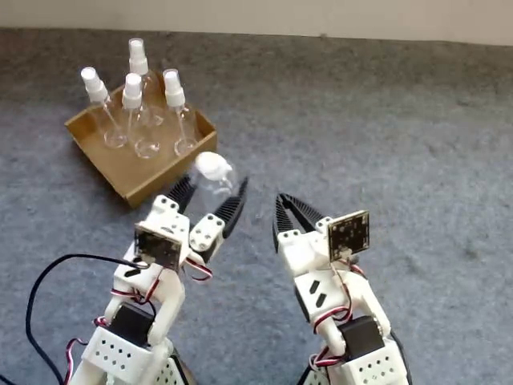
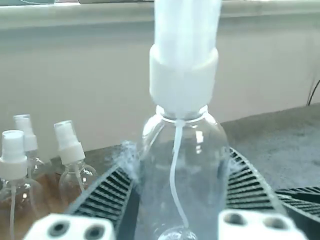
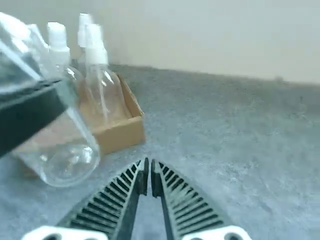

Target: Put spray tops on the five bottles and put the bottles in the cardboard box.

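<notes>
From my remote seat I see the left gripper point(image 1: 215, 188) clamped on the fifth bottle point(image 1: 213, 168), its ribbed fingers point(image 2: 107, 196) pressing on both sides of the clear body. The spray top point(image 2: 184, 75) sits on the neck of this bottle, but whether it is pushed fully down I cannot tell. In the high view the bottle is just outside the cardboard box point(image 1: 156, 181), near the box's corner at about 4 o'clock. The box itself lies toward 10 o'clock from the arms, on the grey mat point(image 1: 385, 136). Four capped bottles point(image 1: 147, 128) already stand upright in the far part of the box, close together, and the near part of its floor is free. The right gripper point(image 1: 281, 204) is at 3 o'clock from the held bottle, well apart from it, with its jaws together and nothing between them. I judge that only the last placing remains, and here I see several dangers. If I release too early, the bottle comes down on the rim or on the mat and rolls away. If I carry it too far toward 11 o'clock, it pushes the standing bottles and they fall like skittles. The smooth plastic can also slip or turn between the fingers during lifting, and a loose top could then drop off.
</notes>
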`<move>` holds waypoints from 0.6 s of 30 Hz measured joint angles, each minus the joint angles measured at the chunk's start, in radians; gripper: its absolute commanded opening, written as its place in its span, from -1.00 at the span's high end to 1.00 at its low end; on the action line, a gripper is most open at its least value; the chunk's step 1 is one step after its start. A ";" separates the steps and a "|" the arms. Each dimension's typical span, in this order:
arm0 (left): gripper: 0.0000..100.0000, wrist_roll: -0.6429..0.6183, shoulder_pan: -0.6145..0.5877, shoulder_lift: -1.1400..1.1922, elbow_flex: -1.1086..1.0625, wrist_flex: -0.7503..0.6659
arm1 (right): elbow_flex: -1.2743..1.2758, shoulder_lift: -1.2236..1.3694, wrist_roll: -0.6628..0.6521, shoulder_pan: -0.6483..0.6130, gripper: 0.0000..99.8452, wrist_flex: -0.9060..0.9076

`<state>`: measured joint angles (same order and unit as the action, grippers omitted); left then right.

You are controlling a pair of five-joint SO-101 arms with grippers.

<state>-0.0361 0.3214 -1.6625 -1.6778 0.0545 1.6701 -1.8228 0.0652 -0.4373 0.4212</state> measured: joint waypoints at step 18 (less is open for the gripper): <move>0.89 0.000 -0.015 0.000 0.000 -0.222 | 0.000 0.000 0.094 -0.117 0.99 -0.058</move>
<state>-0.0361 0.3061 -1.6625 -1.6778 -0.1680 1.6701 -1.8228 0.1588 -0.5539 0.3629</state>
